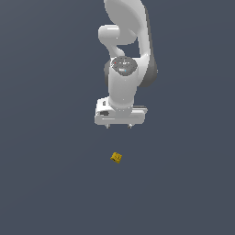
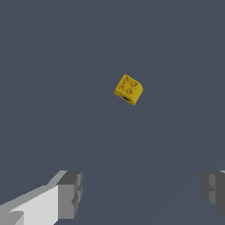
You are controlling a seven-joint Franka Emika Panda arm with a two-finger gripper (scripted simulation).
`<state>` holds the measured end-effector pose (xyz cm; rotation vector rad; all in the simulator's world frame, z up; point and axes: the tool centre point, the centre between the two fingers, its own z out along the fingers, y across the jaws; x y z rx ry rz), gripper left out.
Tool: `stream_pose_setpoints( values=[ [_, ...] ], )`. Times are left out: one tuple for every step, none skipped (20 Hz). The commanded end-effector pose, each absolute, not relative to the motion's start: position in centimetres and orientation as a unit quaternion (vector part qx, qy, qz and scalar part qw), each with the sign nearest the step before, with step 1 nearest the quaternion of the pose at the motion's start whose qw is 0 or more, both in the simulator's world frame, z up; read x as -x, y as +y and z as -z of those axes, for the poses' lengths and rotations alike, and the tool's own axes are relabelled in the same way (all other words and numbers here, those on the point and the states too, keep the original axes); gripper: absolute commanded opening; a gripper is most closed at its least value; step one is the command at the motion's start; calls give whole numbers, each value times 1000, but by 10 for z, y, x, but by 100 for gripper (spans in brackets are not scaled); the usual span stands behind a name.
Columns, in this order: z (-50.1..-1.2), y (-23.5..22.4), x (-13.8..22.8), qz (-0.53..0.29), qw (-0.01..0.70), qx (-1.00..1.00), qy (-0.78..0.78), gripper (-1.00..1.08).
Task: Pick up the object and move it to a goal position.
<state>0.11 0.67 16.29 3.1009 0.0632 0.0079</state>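
Hovering gripper (image 1: pixel 119 125) | jaws spread, holding nothing | block (image 1: pixel 116 158) apart, ungrasped

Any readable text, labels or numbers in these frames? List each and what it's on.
None readable.
yellow block: round stud-like marks on one face and a dark smudge on another, no letters or digits.
gripper: plain white and grey, no label.
Arm joint cap: mottled pattern, too blurred to read.

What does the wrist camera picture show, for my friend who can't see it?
A tiny yellow block with round bumps on top lies alone on a plain dark grey floor. Two grey fingertips of the robot's open gripper poke in at the picture's edge, not touching the block.
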Motion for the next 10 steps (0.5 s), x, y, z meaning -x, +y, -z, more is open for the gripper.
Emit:
stream_pose_setpoints(
  values=[
    [-163,7,-1,-3,20,-1000,20,100],
    [-163,7,-1,-3,20,-1000,21,100],
    [-163,8,-1,-3,20,-1000,22,100],
    [-164,9,-1,-3,19,-1000,24,100],
    [-165,10,-2,-3,19,-999,27,100],
    [-166,13,-2,-4,18,-999,30,100],
    [-167,15,-2,-4,18,-999,34,100],
    [-168,17,-3,-5,17,-999,38,100],
    [-169,19,-3,-5,17,-999,42,100],
    [-170,20,-3,-6,16,-999,44,100]
  ],
)
